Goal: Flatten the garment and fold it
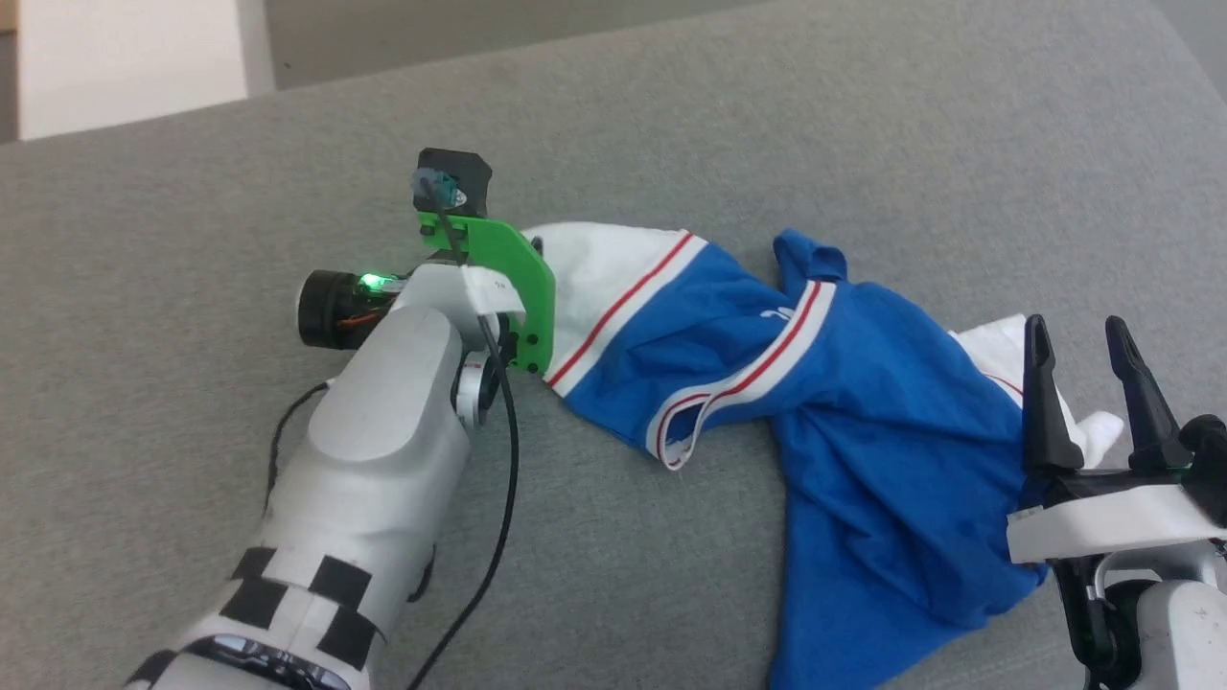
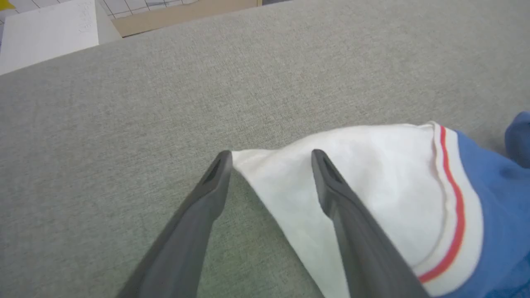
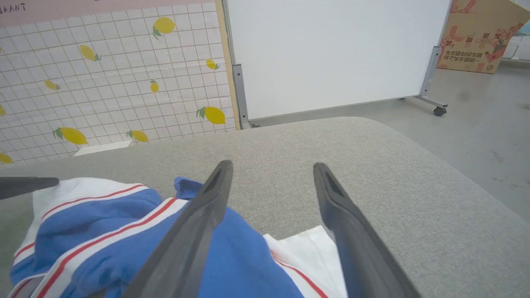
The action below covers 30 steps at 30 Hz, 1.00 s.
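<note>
Claws on both arms stand wide and empty. The left claw [image 2: 270, 154] has the corner of one white sleeve [image 2: 372, 178] between its fingers, unpinched. The right claw [image 1: 1076, 326] hangs by the other sleeve [image 1: 987, 347]. The garment [image 1: 863, 412] lies bunched and twisted on the grey desk [image 1: 671, 115], a striped band [image 1: 738, 383] looped loose. Flattening looks barely begun and no fold is made, so nearly the whole task remains.

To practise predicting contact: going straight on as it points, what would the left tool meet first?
Likely the garment: its white sleeve sits inside the open left tool; depth unclear.
</note>
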Motion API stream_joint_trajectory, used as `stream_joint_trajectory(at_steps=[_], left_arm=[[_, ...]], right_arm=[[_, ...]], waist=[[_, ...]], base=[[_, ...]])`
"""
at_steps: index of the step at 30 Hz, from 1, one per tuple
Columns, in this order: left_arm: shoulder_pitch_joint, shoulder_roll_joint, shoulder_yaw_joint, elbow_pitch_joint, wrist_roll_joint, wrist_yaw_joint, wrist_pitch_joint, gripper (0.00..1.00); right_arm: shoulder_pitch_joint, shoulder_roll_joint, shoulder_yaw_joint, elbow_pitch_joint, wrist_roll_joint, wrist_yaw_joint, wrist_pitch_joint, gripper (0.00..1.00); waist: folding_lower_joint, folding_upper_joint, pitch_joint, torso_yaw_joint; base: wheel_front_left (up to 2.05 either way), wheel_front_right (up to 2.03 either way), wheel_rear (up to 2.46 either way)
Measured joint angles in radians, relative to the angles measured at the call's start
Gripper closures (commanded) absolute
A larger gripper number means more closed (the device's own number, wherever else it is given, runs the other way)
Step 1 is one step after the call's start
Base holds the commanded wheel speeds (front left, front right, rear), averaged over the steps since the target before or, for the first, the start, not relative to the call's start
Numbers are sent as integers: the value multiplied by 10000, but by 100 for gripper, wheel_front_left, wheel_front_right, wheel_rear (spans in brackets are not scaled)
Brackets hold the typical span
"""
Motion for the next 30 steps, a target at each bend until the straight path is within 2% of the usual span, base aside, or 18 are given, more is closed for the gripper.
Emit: stream_joint_trajectory(at_steps=[4,7,9,12,15,23,30], left_arm=[[-378,123,-330,729,268,8,1287,0],[-879,163,-447,963,245,-182,2347,2],[-1106,236,-539,1003,209,-443,3001,100],[-1174,259,-677,813,155,-698,3175,100],[-852,314,-669,456,167,-644,2173,100],[809,694,238,-600,-268,-4,-1047,100],[2828,1300,1248,-1666,-1011,568,-2013,100]], right_arm=[[-41,0,77,136,98,0,-138,0],[-70,0,113,226,142,0,-194,0],[-94,0,123,295,153,0,-226,0],[-156,0,140,359,159,0,-230,0],[-205,-2,142,376,151,0,-238,0],[-73,0,-182,236,-102,0,-84,0],[498,2,-414,-81,-332,0,343,0]], waist=[[0,0,374,-284],[0,0,583,-448],[0,0,690,-524],[0,0,749,-530],[0,0,690,-447],[0,0,80,103],[-1,0,-708,845]], base=[[0,0,0],[0,0,0],[0,0,0],[0,0,0],[0,0,0],[0,0,0],[0,0,0]])
